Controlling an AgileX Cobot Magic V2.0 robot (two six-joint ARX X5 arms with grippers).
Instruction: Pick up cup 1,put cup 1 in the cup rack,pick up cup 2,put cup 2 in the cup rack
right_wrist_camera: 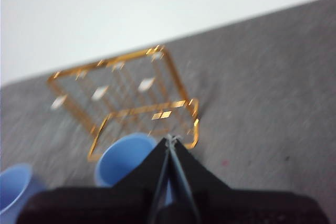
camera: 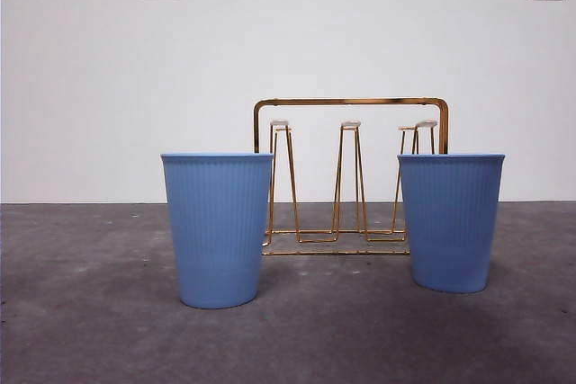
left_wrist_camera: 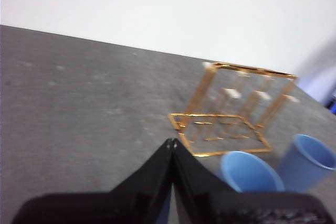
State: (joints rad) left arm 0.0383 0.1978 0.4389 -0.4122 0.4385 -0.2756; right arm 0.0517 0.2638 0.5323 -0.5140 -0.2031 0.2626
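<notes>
Your left gripper (left_wrist_camera: 172, 142) has its fingers clenched together on nothing, and so does your right gripper (right_wrist_camera: 169, 139); both hang above the counter (camera: 90, 312), short of the cups. In the front view the left cup (camera: 217, 227) sits at 8 o'clock from the cup rack (camera: 351, 177), the right cup (camera: 450, 220) at 4 o'clock, both upright, apart from the wire. They look light, thin-walled and ribbed, likely to flex: take the rim, pinching one wall. Only the wrist views show the cups' open mouths; only the front view shows the pegs' height.
</notes>
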